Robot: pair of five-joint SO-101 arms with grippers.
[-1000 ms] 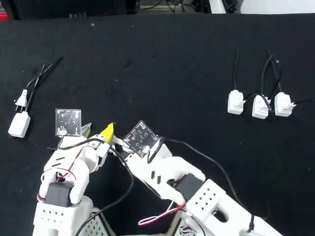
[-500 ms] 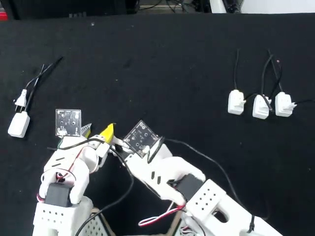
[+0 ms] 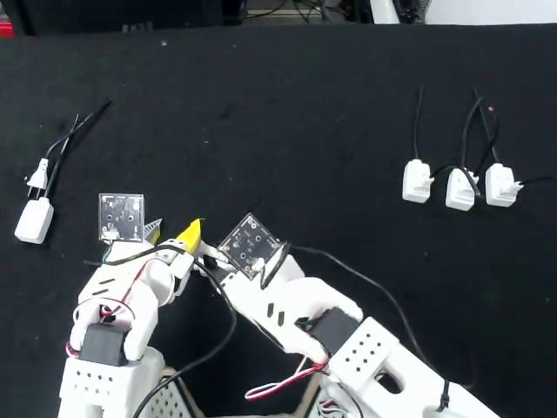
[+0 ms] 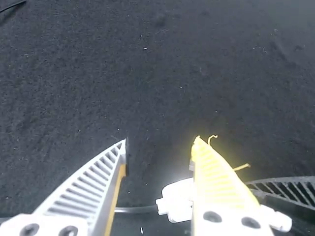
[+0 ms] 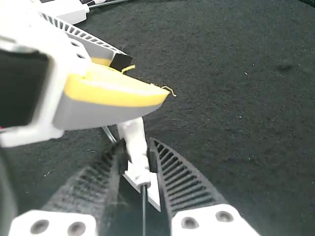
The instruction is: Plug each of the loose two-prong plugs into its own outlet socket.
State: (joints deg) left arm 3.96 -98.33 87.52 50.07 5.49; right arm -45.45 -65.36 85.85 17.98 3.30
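White plug (image 5: pixel 136 140) inside right end effector (image 5: pixel 137 145).

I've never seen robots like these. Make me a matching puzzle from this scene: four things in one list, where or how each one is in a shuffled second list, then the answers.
Things:
1. left gripper
2. right gripper
3. three white corded blocks
4. lone white block

Places or states:
A. in a row on the right side of the table in the high view
B. shut on a white plug
C. near the table's left edge in the high view
D. open, one side yellow

Pairs: 1-D, 2-B, 3-A, 4-C.
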